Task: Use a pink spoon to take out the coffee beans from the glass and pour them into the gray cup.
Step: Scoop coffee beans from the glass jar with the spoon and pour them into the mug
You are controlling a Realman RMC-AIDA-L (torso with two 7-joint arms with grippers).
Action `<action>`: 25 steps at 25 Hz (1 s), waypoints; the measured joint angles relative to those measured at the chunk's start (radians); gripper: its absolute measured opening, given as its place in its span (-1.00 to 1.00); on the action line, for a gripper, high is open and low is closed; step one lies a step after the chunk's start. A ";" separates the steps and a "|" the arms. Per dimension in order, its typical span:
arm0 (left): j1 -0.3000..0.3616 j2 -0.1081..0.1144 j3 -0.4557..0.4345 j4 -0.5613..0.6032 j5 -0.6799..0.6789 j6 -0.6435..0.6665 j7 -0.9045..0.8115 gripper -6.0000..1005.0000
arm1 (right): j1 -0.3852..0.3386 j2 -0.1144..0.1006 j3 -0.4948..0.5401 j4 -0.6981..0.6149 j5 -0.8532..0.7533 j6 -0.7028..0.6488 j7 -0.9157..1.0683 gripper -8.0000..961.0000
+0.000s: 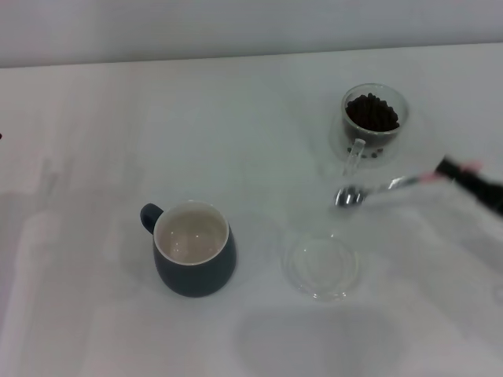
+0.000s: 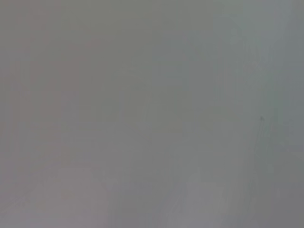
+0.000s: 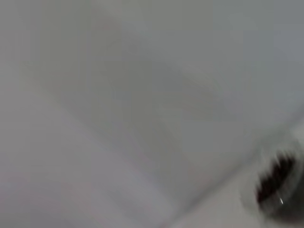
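The pink spoon point(image 1: 385, 187) hangs low over the table just in front of the glass, with its metal bowl point(image 1: 348, 196) pointing left and empty. My right gripper point(image 1: 454, 170) comes in from the right edge and is shut on the spoon's pink handle. The glass point(image 1: 375, 118) stands at the back right, its handle toward me, filled with coffee beans point(image 1: 372, 112). The beans also show blurred in the right wrist view point(image 3: 275, 183). The gray cup point(image 1: 194, 249) stands front left of centre, upright, with an empty cream inside and its handle at the back left. My left gripper is out of view.
A flat round clear glass dish point(image 1: 321, 267) lies on the white table point(image 1: 94, 157) between the cup and the spoon, to the front. The left wrist view shows only the plain grey wall.
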 joint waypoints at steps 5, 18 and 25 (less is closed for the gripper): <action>-0.007 0.000 0.000 0.004 -0.001 0.000 0.000 0.76 | 0.088 0.003 0.090 -0.117 0.000 -0.006 -0.006 -0.67; -0.012 0.000 0.000 0.003 -0.020 0.053 0.000 0.76 | 0.235 -0.005 0.074 -0.494 -0.182 -0.265 -0.001 -0.68; -0.017 0.002 0.000 0.009 -0.060 0.054 0.000 0.75 | 0.221 -0.001 0.074 -0.529 -0.256 -0.292 0.001 -0.68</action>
